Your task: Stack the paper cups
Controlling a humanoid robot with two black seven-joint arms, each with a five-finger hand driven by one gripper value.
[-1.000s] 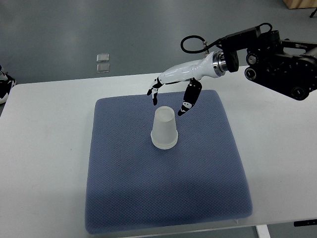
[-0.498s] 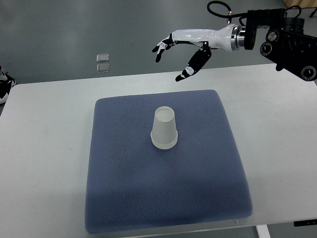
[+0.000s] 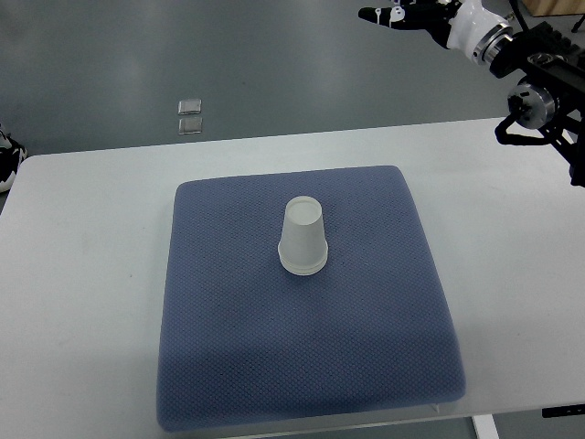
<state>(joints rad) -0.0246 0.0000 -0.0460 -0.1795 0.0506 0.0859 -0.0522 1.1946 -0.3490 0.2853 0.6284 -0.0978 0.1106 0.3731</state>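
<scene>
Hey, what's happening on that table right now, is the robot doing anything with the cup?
Not at this moment. The paper cups sit upside down as one stack, near the middle of the blue mat on the white table, with nothing touching them. The right hand is up at the top right edge of the picture, well clear of the mat and holding nothing. Only a bit of the left arm is in view, at the left edge.

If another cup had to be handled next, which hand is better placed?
Right, by default. The right hand shows, high at the top right edge and well away from the upside-down paper cups on the blue mat. Only a bit of the left arm is in view, at the left edge, and no loose cup.
</scene>
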